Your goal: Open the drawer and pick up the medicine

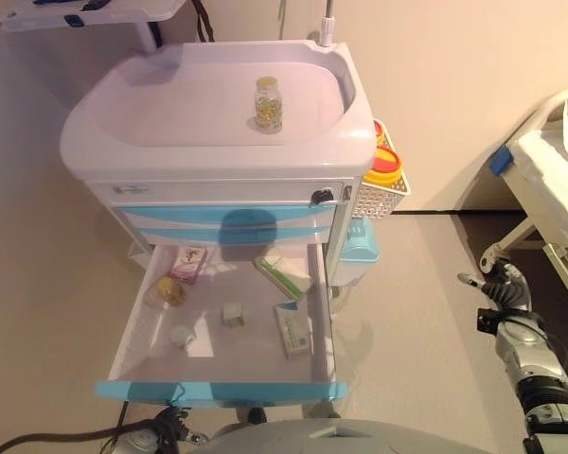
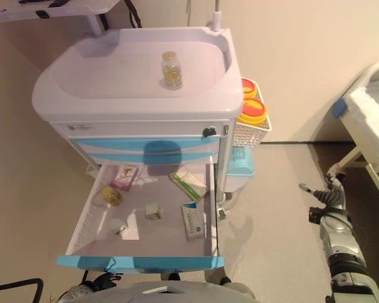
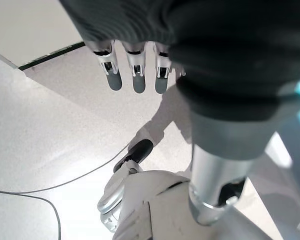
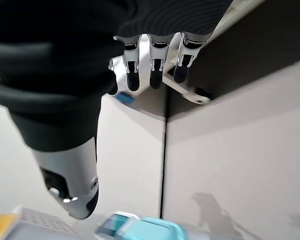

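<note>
Pulled-out bottom drawer with light-blue front [image 1: 218, 389] of white medical cart [image 1: 218, 151]: holds medicine boxes [image 1: 293, 329], small amber bottle [image 1: 171, 291], small white items. Clear glass bottle of yellow capsules [image 1: 269, 105] upright on cart top. Left hand [image 3: 135, 70] and right hand [image 4: 155, 65]: fingers straight, empty, off drawer.

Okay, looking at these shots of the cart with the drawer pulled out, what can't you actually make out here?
- Left hand: cut off in both eye views by their lower edge; only its wrist view shows it clearly, fingers straight, empty.
- Right hand: its wrist view shows straight fingers holding nothing; the eye views show it empty too.
- Items in the open drawer: print on the boxes is too small.
- Bed: cut off by the right edge.
</note>
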{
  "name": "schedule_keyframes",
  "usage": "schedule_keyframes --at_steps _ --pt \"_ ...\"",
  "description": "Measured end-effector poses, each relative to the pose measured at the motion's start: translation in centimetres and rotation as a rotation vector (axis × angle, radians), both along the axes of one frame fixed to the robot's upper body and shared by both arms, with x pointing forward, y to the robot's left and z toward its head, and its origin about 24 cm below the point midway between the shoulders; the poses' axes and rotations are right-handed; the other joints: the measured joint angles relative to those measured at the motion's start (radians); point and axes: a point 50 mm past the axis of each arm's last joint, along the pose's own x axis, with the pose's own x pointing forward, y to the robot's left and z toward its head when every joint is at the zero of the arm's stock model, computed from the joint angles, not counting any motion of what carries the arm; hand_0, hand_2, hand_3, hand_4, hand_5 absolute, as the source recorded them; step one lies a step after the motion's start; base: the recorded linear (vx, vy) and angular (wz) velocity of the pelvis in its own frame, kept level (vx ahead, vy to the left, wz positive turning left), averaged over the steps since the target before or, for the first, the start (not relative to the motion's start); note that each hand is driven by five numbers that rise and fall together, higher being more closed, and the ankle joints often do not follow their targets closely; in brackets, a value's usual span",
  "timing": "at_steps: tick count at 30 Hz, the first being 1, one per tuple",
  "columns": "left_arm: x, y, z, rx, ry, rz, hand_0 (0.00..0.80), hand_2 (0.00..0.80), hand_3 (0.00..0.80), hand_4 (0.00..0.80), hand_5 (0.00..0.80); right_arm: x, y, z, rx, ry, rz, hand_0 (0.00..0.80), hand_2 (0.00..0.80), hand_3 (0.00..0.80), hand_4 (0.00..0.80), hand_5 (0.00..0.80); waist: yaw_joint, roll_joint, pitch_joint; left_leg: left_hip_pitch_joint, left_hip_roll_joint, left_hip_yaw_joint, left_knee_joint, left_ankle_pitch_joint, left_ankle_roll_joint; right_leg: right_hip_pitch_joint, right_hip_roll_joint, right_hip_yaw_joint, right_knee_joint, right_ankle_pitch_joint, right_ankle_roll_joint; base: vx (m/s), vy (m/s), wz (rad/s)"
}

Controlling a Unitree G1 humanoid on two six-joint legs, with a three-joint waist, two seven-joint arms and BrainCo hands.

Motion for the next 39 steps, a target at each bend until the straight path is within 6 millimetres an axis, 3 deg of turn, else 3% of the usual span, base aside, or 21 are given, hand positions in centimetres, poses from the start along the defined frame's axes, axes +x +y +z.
schedule_keyframes --at_steps 7,11,16,20,26,32,39 --pt "1.4 -0.7 0.5 0.002 -0.041 -0.129 0.000 0.000 0.000 0.000 0.000 -5.1 2.8 -6.1 0.152 0.212 0.013 0.000 0.000 0.000 0.000 0.000 0.000 0.015 0.034 -0.003 0.002 0.023 0.000 -0.005 0.000 -0.020 0.001 0.023 0.011 0.003 -0.005 0.005 0.039 -0.10" --pt "3.6 -1.1 1.8 -0.013 -0.130 -0.190 0.000 0.000 0.000 0.000 0.000 -6.7 3.8 -7.5 0.115 0.313 0.099 0.000 0.000 0.000 0.000 0.000 -0.001 0.033 0.066 -0.054 0.002 0.047 0.001 0.001 0.008 -0.109 0.003 0.049 0.065 0.003 -0.004 -0.142 0.062 -0.21" --pt "9.7 -0.2 5.7 0.005 -0.321 -0.240 0.000 0.000 0.000 0.000 0.000 -5.1 5.1 -7.3 0.081 0.295 0.235 0.000 0.000 0.000 0.000 0.000 0.002 0.033 0.174 -0.150 -0.003 0.081 0.021 0.024 0.022 -0.272 -0.005 0.045 0.180 -0.006 0.008 -0.205 0.073 -0.24" --pt "14.9 0.6 10.5 0.024 -0.515 -0.265 0.000 0.000 0.000 0.000 0.000 -2.4 6.5 -6.2 0.063 0.225 0.352 0.000 0.000 0.000 0.000 0.000 -0.002 0.029 0.274 -0.244 -0.008 0.097 0.087 0.025 0.027 -0.398 -0.014 0.046 0.282 -0.010 0.011 -0.135 0.082 -0.18" --pt "21.3 0.9 18.6 0.052 -0.774 -0.274 0.000 0.000 0.000 0.000 0.000 1.1 7.3 -3.3 0.004 0.094 0.471 0.000 0.000 0.000 0.000 0.000 -0.019 0.026 0.389 -0.402 -0.015 0.091 0.308 -0.056 0.031 -0.550 -0.025 0.080 0.464 -0.058 0.013 -0.075 0.077 -0.08" --pt "24.7 3.3 24.7 0.094 -0.904 -0.161 0.000 0.000 0.000 0.000 0.000 2.3 7.2 -1.2 -0.045 0.018 0.527 0.000 0.000 0.000 0.000 0.000 -0.061 0.021 0.424 -0.536 -0.011 0.066 0.518 -0.142 0.035 -0.663 -0.017 0.109 0.594 -0.084 0.014 -0.011 0.102 -0.14" --pt "27.4 8.2 31.0 0.232 -1.107 0.214 0.000 0.000 0.000 0.000 0.000 2.3 8.1 -0.9 -0.050 0.005 0.595 0.000 0.000 0.000 0.000 0.000 -0.128 -0.014 0.443 -0.650 0.022 0.085 0.683 -0.209 0.043 -0.774 -0.004 0.127 0.696 -0.091 0.014 0.005 0.041 -0.24"
